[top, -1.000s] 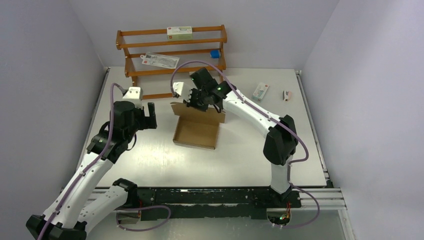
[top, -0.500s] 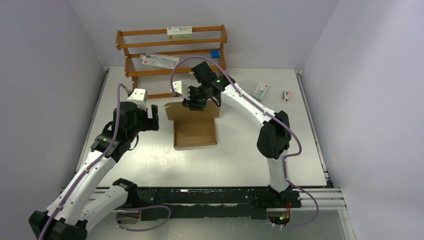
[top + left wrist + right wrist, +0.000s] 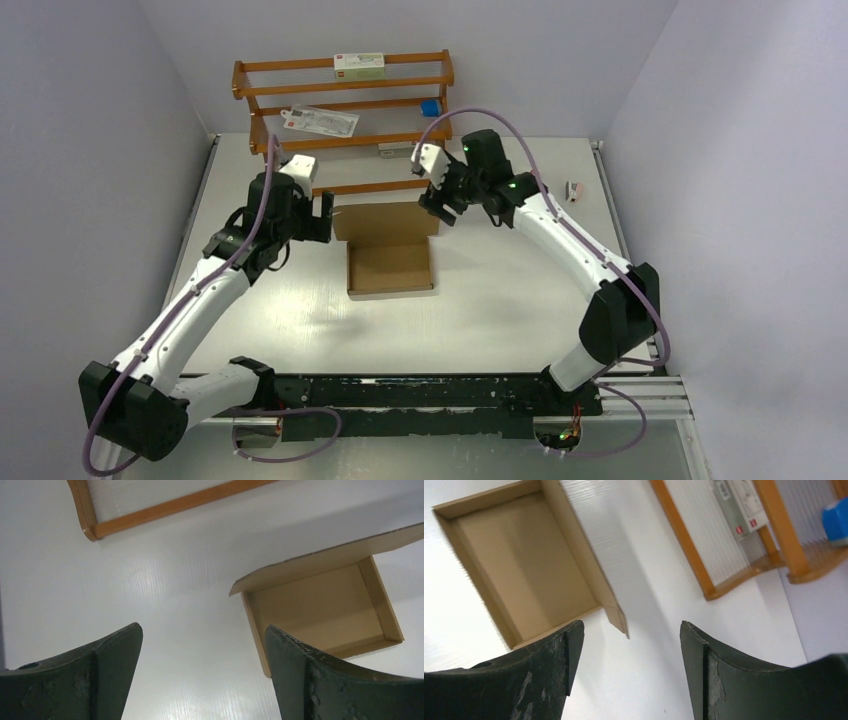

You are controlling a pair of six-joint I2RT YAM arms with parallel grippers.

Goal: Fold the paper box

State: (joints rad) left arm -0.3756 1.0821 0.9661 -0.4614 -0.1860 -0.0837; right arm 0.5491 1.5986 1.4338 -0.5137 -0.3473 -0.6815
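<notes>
The paper box (image 3: 390,268) lies on your desk (image 3: 500,300) just in front of the wooden rack (image 3: 345,140), with its open flap toward the rack. Your left gripper (image 3: 323,215) hangs before the rack's middle and your right gripper (image 3: 440,207) before its right end. Both are released, grasping nothing.

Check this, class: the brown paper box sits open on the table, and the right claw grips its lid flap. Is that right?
No. The right claw grips nothing: the right wrist view shows its fingers apart, clear of the paper box. The box does sit open on the table.
</notes>
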